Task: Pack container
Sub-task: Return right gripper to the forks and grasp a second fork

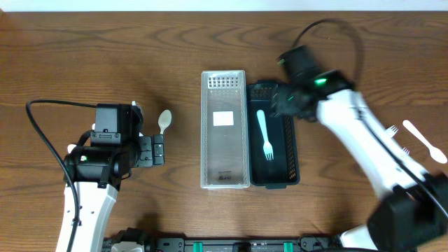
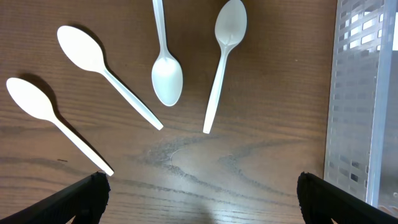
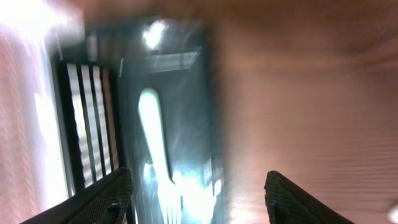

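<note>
Right gripper (image 1: 282,100) gapes above fork (image 1: 264,134) lying lengthwise in tray (image 1: 295,150), tines nearward.

Robot lab setup: wooden table (image 1: 84,56), 2 cabled arms (image 1: 364,140).

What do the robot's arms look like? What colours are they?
Both arms are white tubes with chunky black joints. The left arm and right arm each show a little green light and trail a curvy black cable. The left hand and right hand have two black fingers.
</note>
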Controlling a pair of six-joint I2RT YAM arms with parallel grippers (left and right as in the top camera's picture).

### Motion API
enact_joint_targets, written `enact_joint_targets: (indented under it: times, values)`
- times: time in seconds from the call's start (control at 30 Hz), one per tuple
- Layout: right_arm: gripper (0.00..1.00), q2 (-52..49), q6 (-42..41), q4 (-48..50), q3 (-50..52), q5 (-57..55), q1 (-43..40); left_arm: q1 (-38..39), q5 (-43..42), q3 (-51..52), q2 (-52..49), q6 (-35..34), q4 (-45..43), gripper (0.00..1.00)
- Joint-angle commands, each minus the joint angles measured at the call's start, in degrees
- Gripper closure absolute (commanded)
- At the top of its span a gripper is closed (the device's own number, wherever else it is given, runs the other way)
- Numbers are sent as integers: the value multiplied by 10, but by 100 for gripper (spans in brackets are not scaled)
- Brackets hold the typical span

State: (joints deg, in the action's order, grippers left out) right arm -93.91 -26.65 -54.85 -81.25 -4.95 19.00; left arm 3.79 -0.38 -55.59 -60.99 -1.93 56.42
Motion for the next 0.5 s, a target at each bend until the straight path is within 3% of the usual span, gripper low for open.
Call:
enact_joint_targets:
  times: [0.0, 0.27, 0.47]
  values:
    - [23, 72, 3, -15, -27, -41, -89, -3, 9, -9, 0, -8, 1, 2]
    - [18, 48, 30, -53, 1, -28, -310, -3, 9, -9, 0, -8, 1, 2]
    - [15, -26, 66, -27, 34, -7, -397, -3, 9, -5, 0, -8, 1, 2]
